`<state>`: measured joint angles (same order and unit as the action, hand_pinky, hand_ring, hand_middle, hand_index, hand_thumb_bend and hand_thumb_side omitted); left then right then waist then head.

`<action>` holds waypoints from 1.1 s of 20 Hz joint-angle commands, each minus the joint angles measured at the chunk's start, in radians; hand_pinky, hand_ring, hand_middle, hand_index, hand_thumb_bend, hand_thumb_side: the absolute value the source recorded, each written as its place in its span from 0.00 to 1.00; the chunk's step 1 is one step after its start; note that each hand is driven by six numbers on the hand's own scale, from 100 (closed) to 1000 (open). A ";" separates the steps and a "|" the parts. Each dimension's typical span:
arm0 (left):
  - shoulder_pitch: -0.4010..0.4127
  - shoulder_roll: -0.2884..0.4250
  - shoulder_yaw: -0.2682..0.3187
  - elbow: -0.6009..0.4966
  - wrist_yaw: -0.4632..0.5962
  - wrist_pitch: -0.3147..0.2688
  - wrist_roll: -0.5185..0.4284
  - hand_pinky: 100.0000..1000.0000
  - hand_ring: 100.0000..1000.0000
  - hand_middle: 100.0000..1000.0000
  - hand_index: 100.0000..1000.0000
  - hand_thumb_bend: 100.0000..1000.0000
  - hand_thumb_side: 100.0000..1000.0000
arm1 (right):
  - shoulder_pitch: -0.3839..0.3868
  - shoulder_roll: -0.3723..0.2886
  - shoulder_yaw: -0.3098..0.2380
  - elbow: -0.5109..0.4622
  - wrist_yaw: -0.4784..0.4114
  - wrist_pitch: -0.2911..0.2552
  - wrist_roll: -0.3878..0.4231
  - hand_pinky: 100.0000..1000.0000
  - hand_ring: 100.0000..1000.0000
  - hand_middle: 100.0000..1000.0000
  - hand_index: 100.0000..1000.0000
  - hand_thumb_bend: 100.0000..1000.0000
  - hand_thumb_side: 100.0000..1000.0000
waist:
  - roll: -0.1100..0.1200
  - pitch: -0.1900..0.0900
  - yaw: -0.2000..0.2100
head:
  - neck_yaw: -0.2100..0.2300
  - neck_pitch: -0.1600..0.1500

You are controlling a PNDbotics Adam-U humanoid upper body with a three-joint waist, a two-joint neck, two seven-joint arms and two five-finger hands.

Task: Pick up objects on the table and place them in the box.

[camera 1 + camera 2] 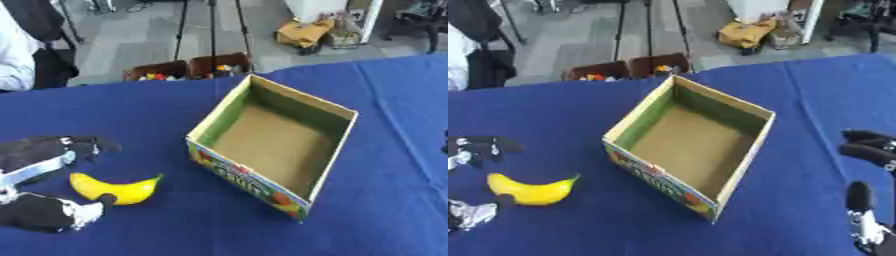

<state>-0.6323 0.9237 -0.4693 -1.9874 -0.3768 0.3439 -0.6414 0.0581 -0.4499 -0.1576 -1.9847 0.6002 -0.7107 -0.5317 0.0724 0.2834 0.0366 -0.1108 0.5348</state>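
The step in hand is judged to be the approach to the banana (114, 189), which is seen lying on the blue cloth of the desk (385, 100) near its left edge, not yet lifted. The left robot hand (52, 155) is spread near the fruit: dark fingers are extended just beyond the banana's far side, while another part, taken to be the thumb (54, 213), is placed at its near side, its tip still well above the peel; the hand is released and nothing is grasped. The right robot hand (871, 150) is seen at the right edge, its fingers relaxed and empty. The next move is judged to call for the fingers to be lowered and closed around the banana's curved middle, then for a lift over the box (337, 172) wall. The banana is smooth, yellow and crescent-shaped, with a greenish stem tip. The box is open-topped cardboard, with a plain brown floor, greenish inner walls and a printed outer face, and it is empty.
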 commanded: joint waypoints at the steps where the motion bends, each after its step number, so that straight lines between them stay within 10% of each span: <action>1: -0.006 0.012 0.003 -0.013 -0.022 0.006 0.001 0.75 0.84 0.90 1.00 0.32 0.60 | -0.007 -0.012 -0.001 -0.015 -0.005 -0.168 -0.162 0.58 0.70 0.52 0.70 0.00 0.85 | -0.003 -0.012 -0.002 | 0.003 -0.013; 7: -0.001 -0.001 -0.017 -0.013 -0.047 0.035 0.002 0.73 0.80 0.88 0.98 0.07 0.48 | -0.010 -0.005 0.002 -0.015 -0.003 -0.166 -0.157 0.58 0.69 0.51 0.70 0.00 0.85 | -0.002 -0.005 -0.008 | 0.004 -0.015; 22: 0.013 -0.029 -0.034 -0.013 -0.123 0.084 -0.014 0.73 0.85 0.92 0.95 0.00 0.43 | -0.020 0.006 0.010 -0.015 -0.006 -0.164 -0.142 0.58 0.69 0.49 0.69 0.00 0.85 | -0.002 0.007 -0.018 | 0.010 -0.027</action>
<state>-0.6136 0.8796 -0.5128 -1.9874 -0.4847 0.4232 -0.6496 0.0442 -0.4326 -0.1472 -1.9847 0.5999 -0.7188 -0.5235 0.0727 0.3030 0.0194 -0.1039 0.5199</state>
